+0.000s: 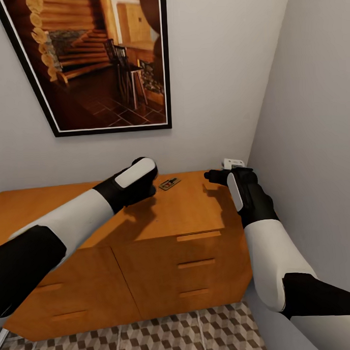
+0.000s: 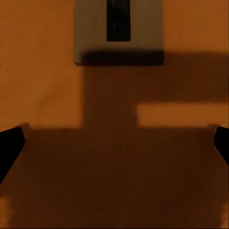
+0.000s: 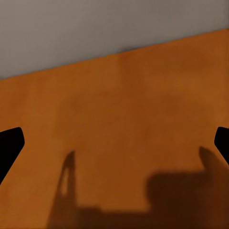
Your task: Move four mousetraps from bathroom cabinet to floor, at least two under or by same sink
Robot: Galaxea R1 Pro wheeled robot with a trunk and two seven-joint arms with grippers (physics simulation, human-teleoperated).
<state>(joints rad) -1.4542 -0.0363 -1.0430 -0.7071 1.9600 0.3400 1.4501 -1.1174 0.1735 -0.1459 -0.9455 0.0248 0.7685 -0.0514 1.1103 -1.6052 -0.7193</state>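
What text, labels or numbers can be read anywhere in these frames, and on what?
None readable.
Picture on the wall: a log-cabin interior, no lettering.
Mousetrap on the cabinet: no print visible, too small to rule out any.
Cabinet drawers, wall and floor: no labels or signs.

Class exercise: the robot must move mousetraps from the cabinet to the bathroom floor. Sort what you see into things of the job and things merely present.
Job:
mousetrap on the cabinet top
cabinet
patterned bathroom floor
left gripper, open above the top
right gripper, open

Merely present:
framed picture on the wall
small white object in the corner
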